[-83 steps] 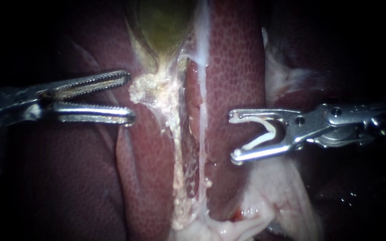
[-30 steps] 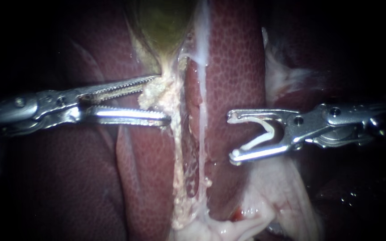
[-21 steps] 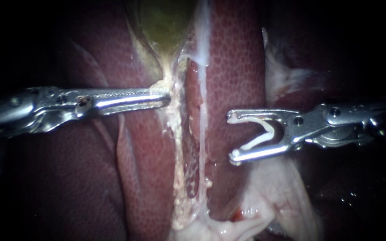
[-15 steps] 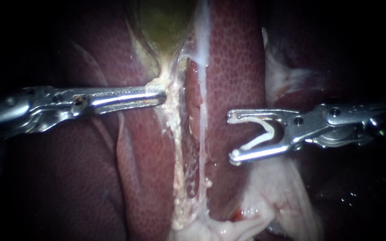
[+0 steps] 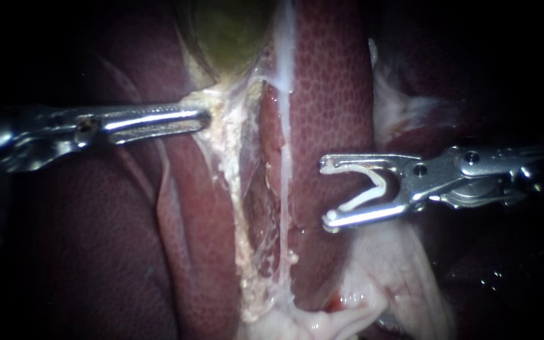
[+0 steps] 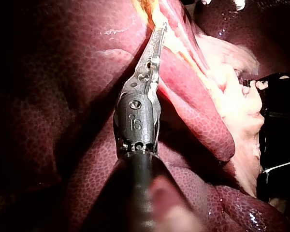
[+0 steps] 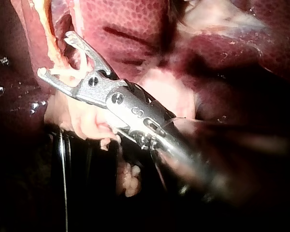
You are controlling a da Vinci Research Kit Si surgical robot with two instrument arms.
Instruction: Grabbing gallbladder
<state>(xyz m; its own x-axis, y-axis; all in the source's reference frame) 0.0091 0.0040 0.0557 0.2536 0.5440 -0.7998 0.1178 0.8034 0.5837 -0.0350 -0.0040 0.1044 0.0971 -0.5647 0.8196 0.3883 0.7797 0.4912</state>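
- Left instrument [image 5: 199, 118]: jaws clenched on pale fatty tissue at the tapered end of the gallbladder [image 5: 228, 31]. No gap shows between them.
- Key relation: the gallbladder's long axis runs roughly square to the left shaft, so the jaws meet the tapered end side-on. Any pull along the shaft would, I judge, draw that end sideways off the liver [image 5: 328, 94].
- A pale strand [image 5: 240, 208] trails from the tapered end, away from the gallbladder's body. Near the hold it is tented toward the left instrument.
- Right instrument [image 5: 327, 192]: well apart from the tapered end, on the far side of the strand, over a ridge of liver. Its jaws stand wide but carry a white clip [image 5: 366, 189] seated against both. They touch no tissue.
- The left instrument is clearly the nearer to the gallbladder, already at its tapered end.
- Hidden: most of the gallbladder's body is cut off at the endoscope view's edge. Depth of bite cannot be told, since the jaws cover what they hold. Whether gallbladder wall or only fat is caught: cannot tell. The left shaft lies in shadow.
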